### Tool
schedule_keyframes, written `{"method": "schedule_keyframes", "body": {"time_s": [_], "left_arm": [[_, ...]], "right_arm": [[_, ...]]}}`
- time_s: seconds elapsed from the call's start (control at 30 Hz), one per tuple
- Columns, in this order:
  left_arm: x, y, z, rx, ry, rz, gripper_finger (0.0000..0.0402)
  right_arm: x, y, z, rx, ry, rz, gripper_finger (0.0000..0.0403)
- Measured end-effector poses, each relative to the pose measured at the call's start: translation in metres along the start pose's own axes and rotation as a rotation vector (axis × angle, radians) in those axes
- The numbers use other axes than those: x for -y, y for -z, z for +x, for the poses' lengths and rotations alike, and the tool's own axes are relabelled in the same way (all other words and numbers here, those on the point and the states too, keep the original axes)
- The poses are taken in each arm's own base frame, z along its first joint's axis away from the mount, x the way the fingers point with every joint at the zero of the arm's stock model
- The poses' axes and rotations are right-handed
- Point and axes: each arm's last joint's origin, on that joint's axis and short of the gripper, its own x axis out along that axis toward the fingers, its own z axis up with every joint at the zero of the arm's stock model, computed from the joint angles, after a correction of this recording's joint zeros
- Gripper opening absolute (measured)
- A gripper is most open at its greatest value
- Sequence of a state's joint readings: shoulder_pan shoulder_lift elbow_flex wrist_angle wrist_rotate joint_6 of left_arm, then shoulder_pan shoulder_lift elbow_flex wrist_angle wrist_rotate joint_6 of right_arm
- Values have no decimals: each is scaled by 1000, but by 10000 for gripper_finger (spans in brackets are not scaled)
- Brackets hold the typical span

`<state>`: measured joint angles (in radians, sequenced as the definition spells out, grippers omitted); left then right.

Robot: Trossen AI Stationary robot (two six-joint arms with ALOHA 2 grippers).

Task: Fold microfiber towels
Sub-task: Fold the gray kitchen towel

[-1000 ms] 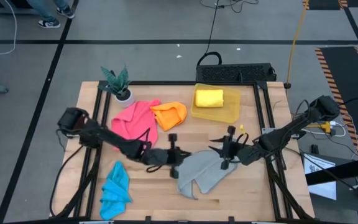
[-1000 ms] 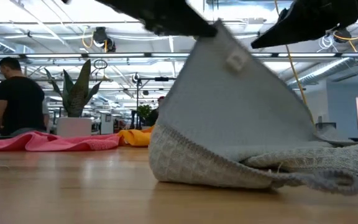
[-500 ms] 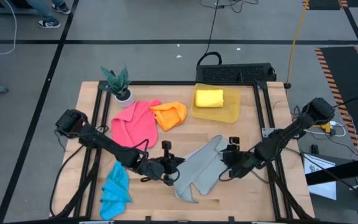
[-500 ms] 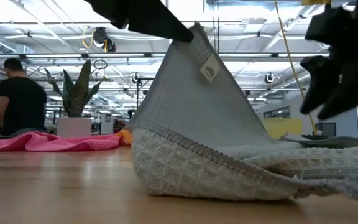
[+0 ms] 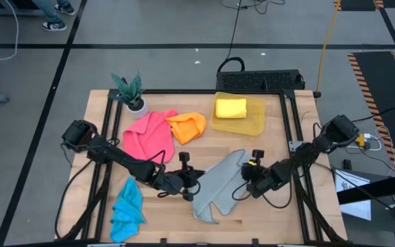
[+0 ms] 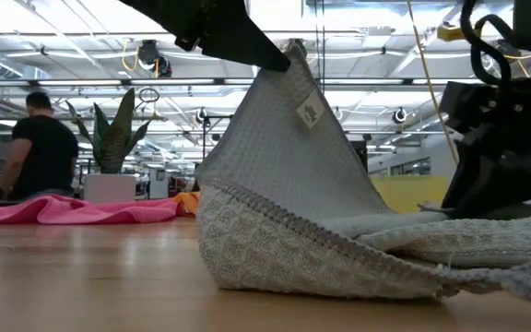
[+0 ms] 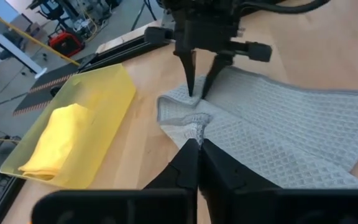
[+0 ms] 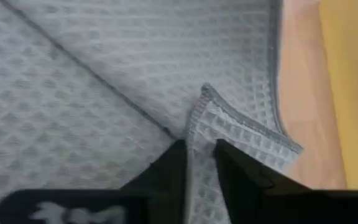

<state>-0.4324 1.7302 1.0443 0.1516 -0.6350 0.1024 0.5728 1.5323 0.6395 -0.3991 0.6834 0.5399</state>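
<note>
The left claw [image 5: 188,186] is clamped on the grey towel's [image 5: 218,189] left edge, lifting it into a peak off the bench [image 5: 252,147]. The right claw [image 5: 247,180] sits at the towel's right edge, fingers slightly apart astride a raised fold.

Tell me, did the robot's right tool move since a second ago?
Yes. In the high view, the right tool has moved toward the table's front edge, farther away from the yellow bin, coming down onto the grey towel.

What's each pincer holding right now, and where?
Left pincer pinches the grey towel at a lifted edge fold; right pincer straddles another edge, grip unclear.
</note>
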Motion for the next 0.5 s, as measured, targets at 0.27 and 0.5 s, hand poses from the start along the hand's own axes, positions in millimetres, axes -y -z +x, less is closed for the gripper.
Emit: {"method": "schedule_keyframes", "body": {"time_s": [0.27, 0.5], "left_arm": [[9, -1, -8, 8, 8, 42, 13], [24, -19, -47, 93, -61, 136, 12]], "right_arm": [[11, 0, -15, 6, -12, 59, 10], [22, -5, -50, 150, -104, 146, 2]]}}
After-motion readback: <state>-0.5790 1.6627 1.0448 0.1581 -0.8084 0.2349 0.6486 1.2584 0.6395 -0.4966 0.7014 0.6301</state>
